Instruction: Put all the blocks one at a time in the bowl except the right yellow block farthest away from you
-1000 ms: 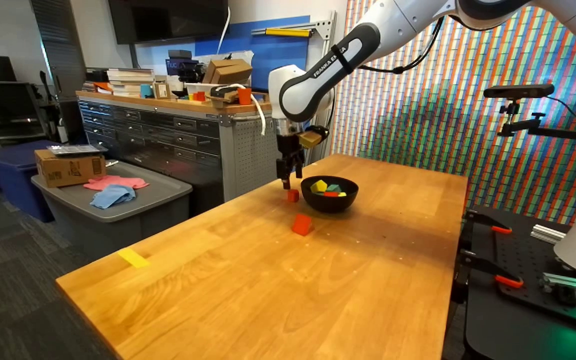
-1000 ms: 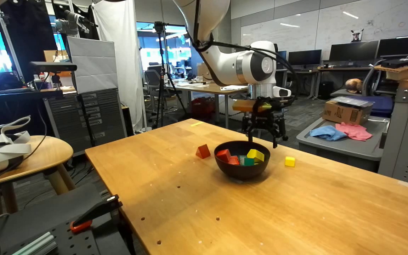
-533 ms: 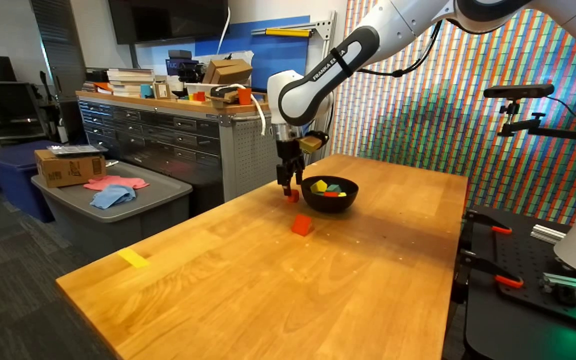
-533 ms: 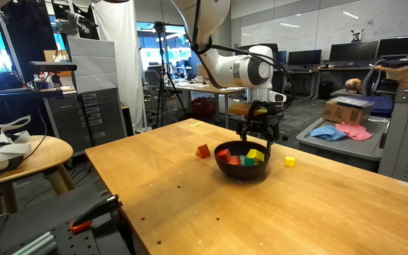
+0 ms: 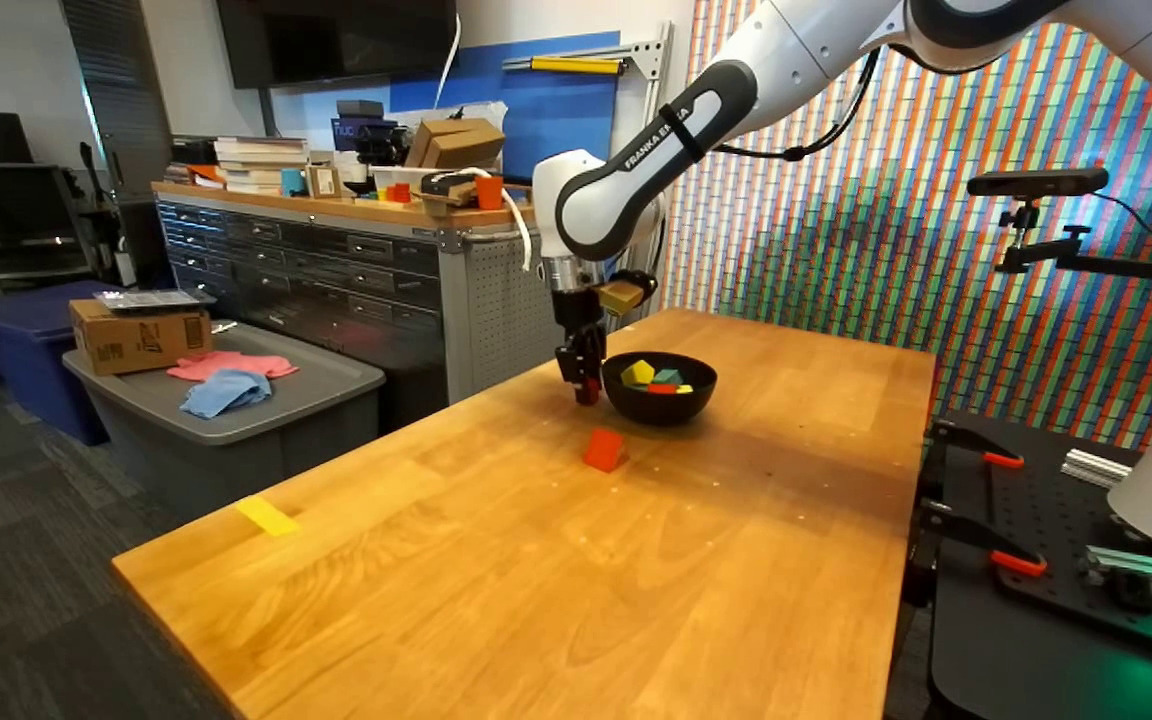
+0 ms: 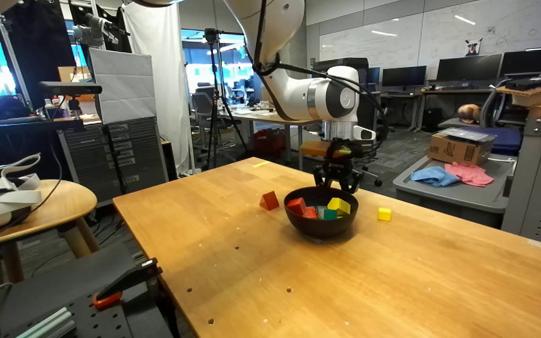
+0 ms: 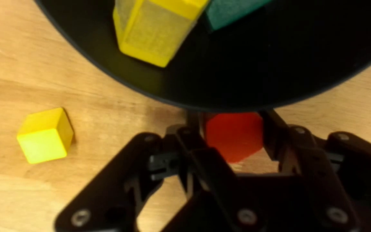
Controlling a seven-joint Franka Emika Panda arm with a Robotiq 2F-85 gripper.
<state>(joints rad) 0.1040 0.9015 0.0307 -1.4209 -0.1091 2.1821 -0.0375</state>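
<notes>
Beyond the table [image 5: 756, 560], a drawer cabinet [image 5: 306, 265] is seen in an exterior view. The bowl [image 5: 658, 408] is set upright on the table, and several blocks, among them a yellow block [image 6: 339, 206], a green block [image 6: 329, 214] and red pieces [image 6: 296, 205], are contained in it.

Current step, as judged: pick-up of the red block [image 7: 235, 138] just beside the bowl. Its opposite sides are flanked by the fingers [image 7: 271, 138], which are still closing on it in the wrist view. The gripper [image 7: 231, 124] is pointed downward, low at the table; whether the block is clear of the surface cannot be told. The edge of the block toward the bowl is covered by the bowl's rim in that view, so contact with the bowl can be neither confirmed nor excluded.

Next move, as judged: once the grip is closed, a straight lift to above the rim is called for before any sideways travel; the block is then to be released over the bowl. If travel is begun too low, the bowl may be pushed.

The red wedge [image 6: 269, 201], near the bowl, is to be loaded afterwards. The yellow cube [image 7: 45, 137], apart on the table, is probably the excepted block and is to be left.
</notes>
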